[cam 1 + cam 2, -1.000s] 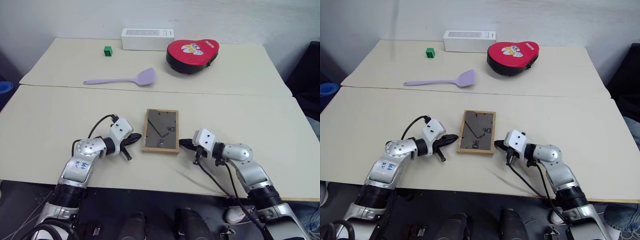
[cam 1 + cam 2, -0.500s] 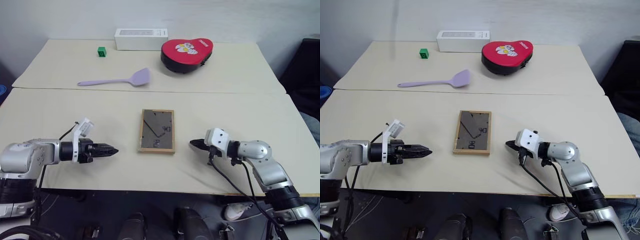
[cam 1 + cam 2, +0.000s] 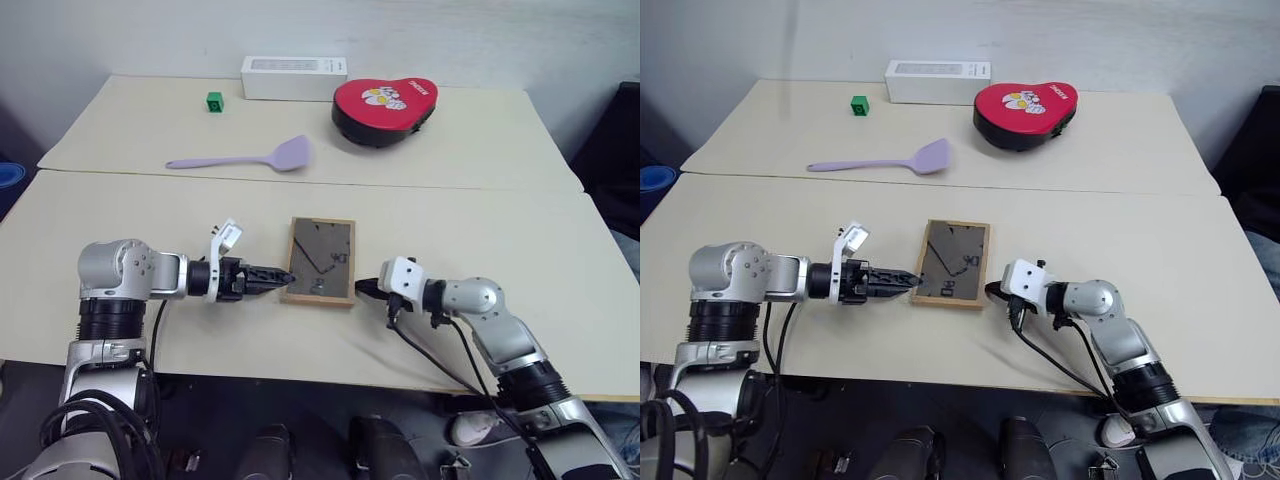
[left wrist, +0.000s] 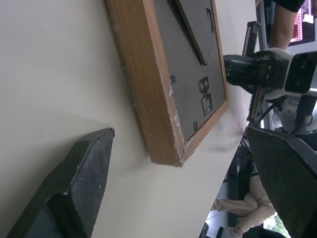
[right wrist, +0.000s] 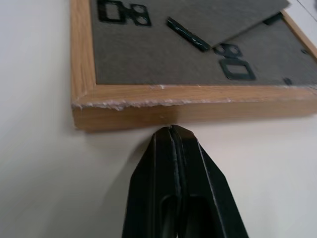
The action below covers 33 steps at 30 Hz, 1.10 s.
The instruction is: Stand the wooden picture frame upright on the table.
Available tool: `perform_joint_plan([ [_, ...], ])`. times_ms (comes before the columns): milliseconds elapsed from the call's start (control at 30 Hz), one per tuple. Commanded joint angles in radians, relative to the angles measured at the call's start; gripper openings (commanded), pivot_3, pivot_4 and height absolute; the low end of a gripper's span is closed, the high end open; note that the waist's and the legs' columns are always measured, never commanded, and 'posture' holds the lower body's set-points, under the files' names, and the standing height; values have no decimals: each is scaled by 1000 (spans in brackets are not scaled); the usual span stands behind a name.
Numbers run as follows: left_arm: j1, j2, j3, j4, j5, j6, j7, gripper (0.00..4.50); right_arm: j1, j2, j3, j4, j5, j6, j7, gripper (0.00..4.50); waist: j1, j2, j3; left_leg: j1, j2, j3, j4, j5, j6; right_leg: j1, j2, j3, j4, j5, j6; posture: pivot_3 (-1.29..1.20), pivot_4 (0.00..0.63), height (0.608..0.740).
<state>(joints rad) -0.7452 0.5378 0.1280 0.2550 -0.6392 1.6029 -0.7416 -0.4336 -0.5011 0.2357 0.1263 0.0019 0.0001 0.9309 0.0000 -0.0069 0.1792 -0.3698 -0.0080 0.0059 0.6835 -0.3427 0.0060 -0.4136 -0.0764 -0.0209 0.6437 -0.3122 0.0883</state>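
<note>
The small light-wood picture frame lies face down mid-bench, dark back panel up, long axis running away from the robot. The left pincer, released wide, should straddle the near-left corner; the clenched right pincer, seemingly touching the right edge, braces it.

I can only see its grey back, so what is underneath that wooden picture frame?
The wooden picture frame lies back-up, flat on the table, with its fold-out stand on top. Its front faces the tabletop, so any picture there is covered.
</note>
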Motion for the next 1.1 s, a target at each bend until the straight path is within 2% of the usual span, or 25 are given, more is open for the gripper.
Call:
perform_joint_plan([
  [33,-22,-39,-45,65,-24,11,29,4472,-11,0,2,-24,-5,-1,-6,0,1,0,0,0,0,0,0,0,0,0,0,0,0,0,0,0,150,740],
  [300,-94,-105,-26,197,-75,11,70,4472,6,-1,8,-40,-15,8,-11,0,1,0,0,0,-1,0,0,0,0,1,0,-1,0,0,0,0,150,740],
  [400,-106,-116,-6,236,-78,11,92,3870,14,-7,8,-45,-20,10,-14,0,0,0,0,0,-1,0,0,0,0,0,0,-1,0,0,0,0,150,740],
  [567,-114,-144,57,278,-64,11,143,2403,26,-15,3,-55,-21,17,-18,0,0,0,0,0,-1,0,0,0,0,0,0,-1,0,0,0,0,150,740],
  [633,-110,-146,67,281,-76,11,147,1972,34,-20,-1,-60,-18,22,-17,0,0,0,0,0,0,-1,0,0,0,0,0,-1,0,0,0,0,150,740],
  [800,-46,-170,156,185,-100,5,166,1252,84,-67,-63,-111,47,39,10,0,2,0,-1,0,-1,-1,0,0,0,1,-1,-1,0,0,0,0,150,740],
  [867,50,-149,171,28,-116,-142,91,1252,98,-104,-153,-144,167,102,56,0,-1,0,0,0,-1,-1,0,0,0,1,-1,-1,-1,0,0,0,150,740],
  [967,207,-90,114,-169,-51,-432,-18,1251,73,-133,-250,-219,388,237,152,557,-14,0,0,0,1,0,0,0,-1,0,0,0,-2,0,0,0,150,740],
  [1100,289,-62,66,-248,0,-660,-85,1251,10,-106,-225,-297,482,361,159,2003,-24,0,0,4,4,-1,-2,2,-7,2,4,-2,-5,0,-1,0,150,740],
])
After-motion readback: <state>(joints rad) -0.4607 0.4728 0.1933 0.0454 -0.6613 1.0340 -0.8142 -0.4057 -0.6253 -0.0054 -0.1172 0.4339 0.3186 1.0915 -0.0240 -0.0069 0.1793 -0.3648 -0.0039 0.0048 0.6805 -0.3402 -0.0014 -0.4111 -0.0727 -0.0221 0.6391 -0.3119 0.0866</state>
